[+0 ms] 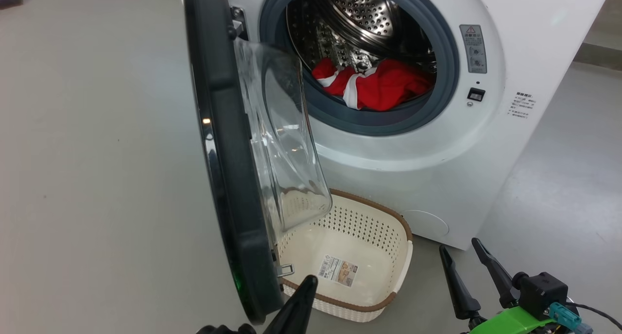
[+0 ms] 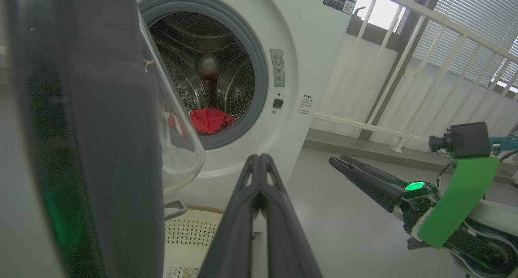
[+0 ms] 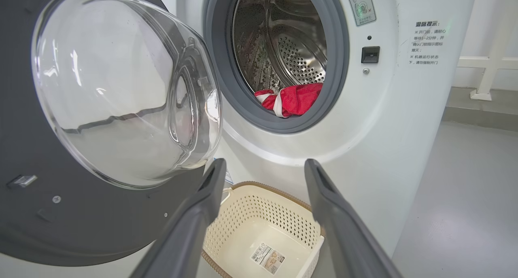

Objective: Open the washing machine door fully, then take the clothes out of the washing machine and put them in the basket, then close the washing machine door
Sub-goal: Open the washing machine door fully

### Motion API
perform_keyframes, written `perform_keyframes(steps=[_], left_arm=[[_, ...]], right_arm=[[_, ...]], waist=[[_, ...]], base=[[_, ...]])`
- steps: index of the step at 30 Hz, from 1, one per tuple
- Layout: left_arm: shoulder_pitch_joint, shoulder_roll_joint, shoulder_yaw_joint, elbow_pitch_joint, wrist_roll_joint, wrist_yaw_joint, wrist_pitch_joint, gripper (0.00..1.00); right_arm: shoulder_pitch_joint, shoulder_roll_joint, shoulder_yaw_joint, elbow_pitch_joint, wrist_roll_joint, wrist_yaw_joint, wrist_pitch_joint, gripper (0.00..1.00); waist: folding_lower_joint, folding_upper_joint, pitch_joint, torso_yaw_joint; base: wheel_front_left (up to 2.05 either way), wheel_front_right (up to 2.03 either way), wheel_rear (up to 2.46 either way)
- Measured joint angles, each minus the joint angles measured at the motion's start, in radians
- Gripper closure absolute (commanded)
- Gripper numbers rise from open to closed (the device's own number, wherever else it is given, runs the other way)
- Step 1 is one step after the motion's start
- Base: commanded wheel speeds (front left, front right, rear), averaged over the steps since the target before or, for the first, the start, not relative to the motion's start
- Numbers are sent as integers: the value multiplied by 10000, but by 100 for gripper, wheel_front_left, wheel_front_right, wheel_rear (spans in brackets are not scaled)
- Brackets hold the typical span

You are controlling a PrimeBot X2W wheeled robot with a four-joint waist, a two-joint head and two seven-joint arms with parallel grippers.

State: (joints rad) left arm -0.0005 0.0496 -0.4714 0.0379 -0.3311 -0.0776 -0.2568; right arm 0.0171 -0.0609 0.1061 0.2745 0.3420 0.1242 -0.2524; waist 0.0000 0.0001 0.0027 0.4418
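well, the clothes [image 1: 379, 86] lie up ahead of the right pincer [image 1: 459, 245], which is spread apart and nearer. the left pincer [image 2: 259, 158], pressed together, sits by the door [image 1: 223, 154].

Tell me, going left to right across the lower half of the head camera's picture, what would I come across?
Bare grey floor → the washing machine door, standing open → the cream basket → the right arm's two dark fingers, spread apart.
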Motion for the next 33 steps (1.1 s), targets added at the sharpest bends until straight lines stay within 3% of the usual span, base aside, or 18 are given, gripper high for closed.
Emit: perform_keyframes(steps=[7,19,33], left_arm=[[-329,-4,280,1030,-428,353,0,100],[-421,-71,1081,1379,-449,445,0,100],[-342,59,3672,1327,234,537,0,100]], right_arm=[[-14,-4,-15,-6,0,0,0,0],[-15,-2,-15,-23,0,0,0,0],[-27,-86,-23,-84,-2,0,0,0]], waist=[[0,0,88,-4],[0,0,81,56],[0,0,329,123]], base=[[0,0,0],[0,0,0],[0,0,0]])
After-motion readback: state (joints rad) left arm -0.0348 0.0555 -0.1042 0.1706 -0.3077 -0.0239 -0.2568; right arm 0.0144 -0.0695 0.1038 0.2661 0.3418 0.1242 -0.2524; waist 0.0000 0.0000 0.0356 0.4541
